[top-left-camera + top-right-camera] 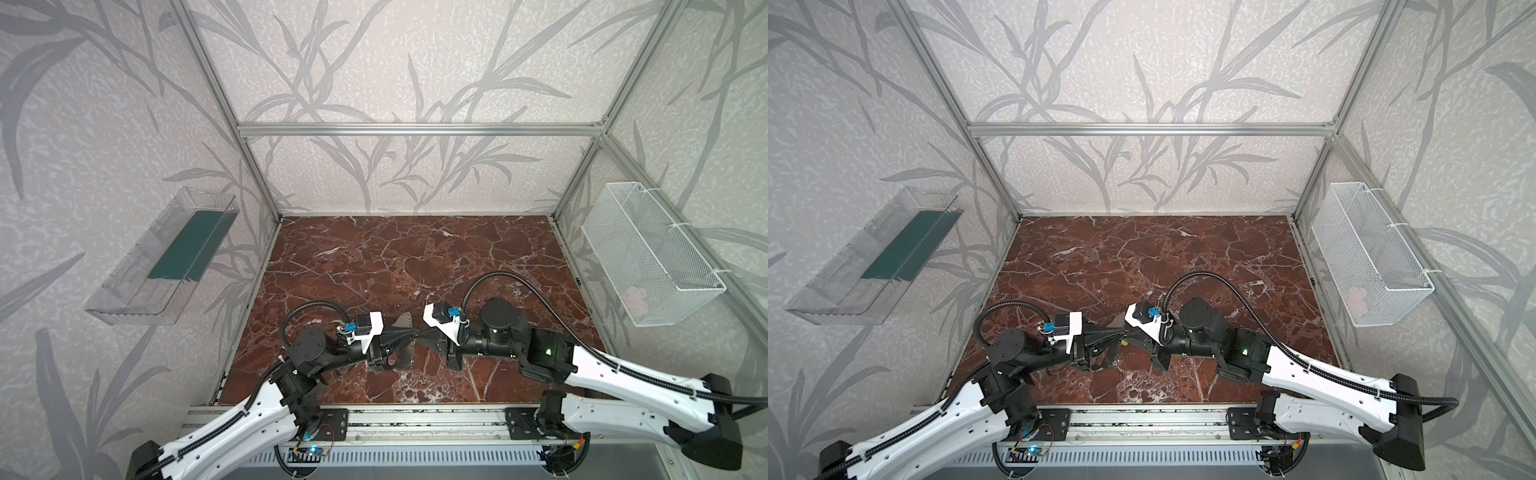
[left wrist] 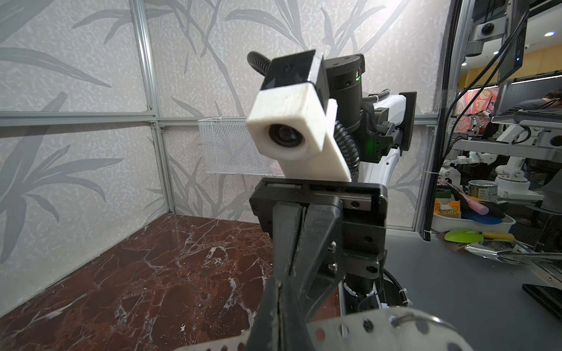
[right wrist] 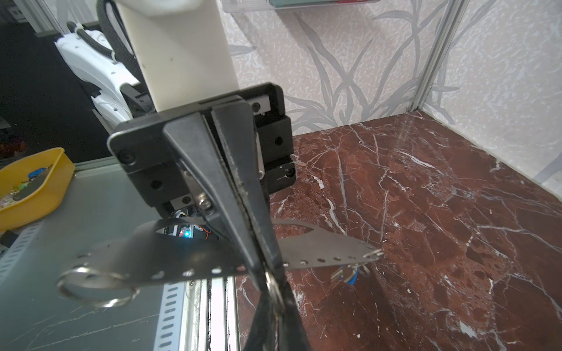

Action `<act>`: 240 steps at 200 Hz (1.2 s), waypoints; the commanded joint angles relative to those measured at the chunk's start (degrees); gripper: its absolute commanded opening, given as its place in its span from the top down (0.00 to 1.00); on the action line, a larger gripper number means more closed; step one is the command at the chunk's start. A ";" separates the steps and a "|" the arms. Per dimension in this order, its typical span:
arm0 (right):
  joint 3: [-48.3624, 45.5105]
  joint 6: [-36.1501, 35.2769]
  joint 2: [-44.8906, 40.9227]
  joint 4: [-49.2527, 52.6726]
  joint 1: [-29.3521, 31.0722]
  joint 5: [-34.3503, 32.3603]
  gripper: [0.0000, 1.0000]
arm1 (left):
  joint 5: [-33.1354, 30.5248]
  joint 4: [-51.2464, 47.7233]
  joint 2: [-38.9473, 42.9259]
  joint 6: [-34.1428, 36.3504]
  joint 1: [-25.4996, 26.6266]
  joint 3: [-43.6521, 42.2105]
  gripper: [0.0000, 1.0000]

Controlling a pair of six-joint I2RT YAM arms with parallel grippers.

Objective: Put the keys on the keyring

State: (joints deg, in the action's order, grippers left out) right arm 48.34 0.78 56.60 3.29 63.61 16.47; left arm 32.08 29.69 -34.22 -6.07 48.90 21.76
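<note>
The keyring (image 3: 146, 252) is a flat, dull grey metal plate with a big oval cut-out and a row of small holes along one edge. A plain split ring (image 3: 94, 285) hangs from a hole at one end. At the other end a blue key (image 3: 354, 275) dangles from another little ring.

The left claw (image 3: 257, 258) is clamped tight on a small ring at the plate's middle and holds the plate off the desk (image 1: 415, 257), over the middle and nearer the front edge than the back. The right claw (image 2: 289, 264) meets it tip to tip with its jaws pressed together. The small metal ring (image 3: 269, 281) glints right at those tips.

The desk is glossy red-brown marble with white veins. Around it stand walls papered in pale grey with darker leaf shapes, braced by a silver metal frame (image 1: 415, 129). A clear plastic tray (image 1: 166, 262) with a green base hangs on the left wall and a white wire basket (image 1: 652, 257) on the right.

The plate's long axis runs from the front edge toward the back edge. Its blue-key end points to the back and its holed edge faces the right arm.
</note>
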 commanded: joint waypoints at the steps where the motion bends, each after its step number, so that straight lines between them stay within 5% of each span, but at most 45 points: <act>1: -1.26 3.48 0.08 -8.42 -1.07 7.97 1.00 | 0.55 4.83 -0.28 -1.29 0.05 -1.08 1.00; 106: -4.00 11.30 3.34 -20.60 -2.11 14.48 1.00 | 0.17 11.87 -1.70 -2.92 0.05 -3.43 1.00; 146: -3.08 7.45 1.19 -13.79 -2.16 11.05 0.95 | -0.52 11.25 -0.27 -2.48 0.05 -3.75 1.00; 201: -1.58 -0.67 -3.79 -1.31 -2.14 7.55 0.75 | -1.31 7.81 2.61 -1.62 0.05 -3.44 1.00; 240: -0.97 -2.89 -5.95 1.76 -2.27 4.75 0.73 | -0.83 7.30 2.75 -1.60 0.03 -2.97 1.00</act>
State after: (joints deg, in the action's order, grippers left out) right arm 45.21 0.69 52.25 2.09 61.23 23.51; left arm 31.16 36.38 -32.21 -7.64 48.71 18.28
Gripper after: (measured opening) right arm 0.273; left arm 0.048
